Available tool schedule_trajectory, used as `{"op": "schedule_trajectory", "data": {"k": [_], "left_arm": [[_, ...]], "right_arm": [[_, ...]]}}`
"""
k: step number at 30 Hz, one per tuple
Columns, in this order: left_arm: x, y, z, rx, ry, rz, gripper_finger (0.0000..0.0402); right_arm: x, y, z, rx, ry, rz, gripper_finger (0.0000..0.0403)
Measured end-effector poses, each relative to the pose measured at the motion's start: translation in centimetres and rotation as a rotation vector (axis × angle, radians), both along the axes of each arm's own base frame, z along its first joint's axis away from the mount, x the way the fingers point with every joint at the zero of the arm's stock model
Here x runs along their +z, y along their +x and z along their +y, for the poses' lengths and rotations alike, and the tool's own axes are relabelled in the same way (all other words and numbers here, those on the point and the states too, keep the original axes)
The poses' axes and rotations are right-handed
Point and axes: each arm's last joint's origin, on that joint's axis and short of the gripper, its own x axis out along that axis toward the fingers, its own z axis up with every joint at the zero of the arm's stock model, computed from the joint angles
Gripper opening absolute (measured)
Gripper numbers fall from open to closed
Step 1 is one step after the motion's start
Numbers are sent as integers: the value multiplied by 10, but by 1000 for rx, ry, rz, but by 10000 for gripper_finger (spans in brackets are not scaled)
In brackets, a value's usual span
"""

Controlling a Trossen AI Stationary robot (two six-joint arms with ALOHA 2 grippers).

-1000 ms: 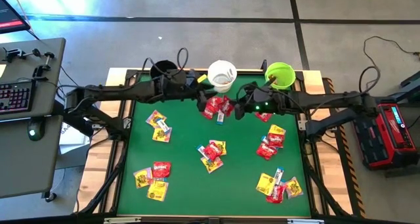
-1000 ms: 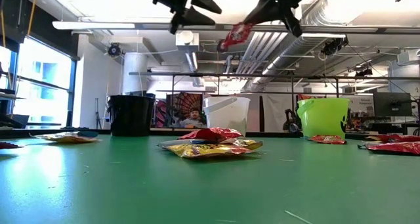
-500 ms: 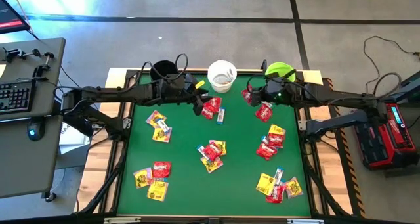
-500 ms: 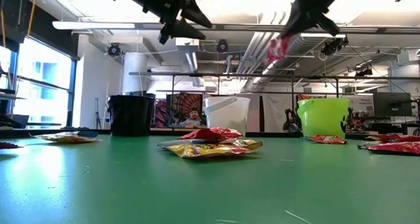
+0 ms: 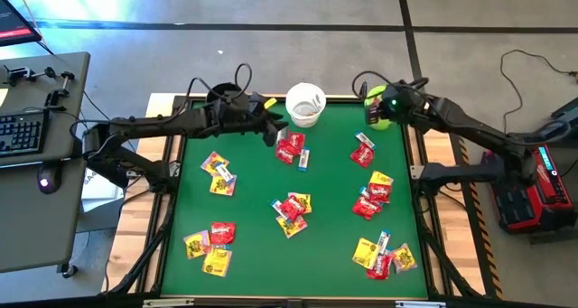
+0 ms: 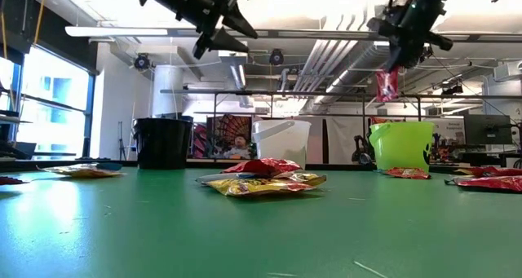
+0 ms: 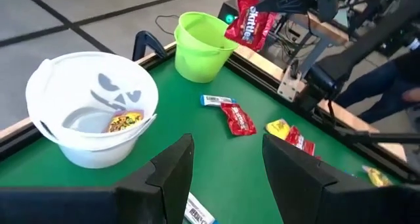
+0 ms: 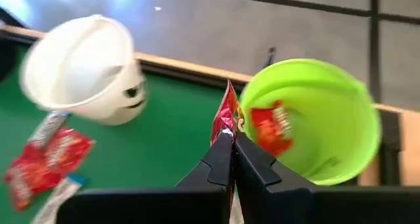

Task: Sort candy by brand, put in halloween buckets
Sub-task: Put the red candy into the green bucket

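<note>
Three buckets stand along the table's far edge: a black bucket, a white bucket holding a yellow packet, and a lime green bucket holding a red packet. My right gripper is shut on a red candy packet above the green bucket's rim on the white bucket's side. My left gripper hovers open and holds nothing, above the mat near the white bucket. Red, yellow and white-and-blue candy packets lie flat in heaps on the green mat. My right gripper pinches one end of the red packet between its two fingers. The fingers slant downward toward the table's far edge and to the left. The packet hangs below them, lifted clear, just above the green bucket's rim.
Candy heaps lie near the white bucket, near the green bucket, at mid-left, in the centre, on the right and at both near corners. A wooden rim frames the mat.
My right gripper has swung from beside the white bucket toward the table's far right corner, carrying the red packet clear of the mat to the green bucket, and has tipped more steeply downward. It has stayed shut on the packet.
</note>
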Motion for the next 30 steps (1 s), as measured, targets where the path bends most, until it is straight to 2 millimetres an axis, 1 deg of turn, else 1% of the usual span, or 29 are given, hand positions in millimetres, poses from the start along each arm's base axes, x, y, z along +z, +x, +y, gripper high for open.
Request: {"op": "schedule_trajectory", "data": {"k": [3,6,9,13,16,20,28,30], "left_arm": [[0,-2,7,27,-20,-8,175],[0,-4,13,56,-40,-16,175],[0,-6,18,74,-42,-17,175],[0,-8,22,89,-43,-18,175],[0,-8,22,90,-42,-18,175],[-1,-8,22,97,-62,-13,175],[-4,-10,22,92,-57,26,175],[-4,-10,22,92,-57,26,175]], "right_arm": [[-2,-5,-10,-12,-31,79,0],[-4,-8,-19,4,-60,173,0],[-8,-9,-29,35,-57,226,0],[-23,-8,-41,45,-27,263,0],[-29,-5,-50,39,-46,260,0],[-39,-5,-63,6,-19,284,0],[-62,-6,-90,-78,46,375,0],[-69,-6,-96,-93,56,426,0]]}}
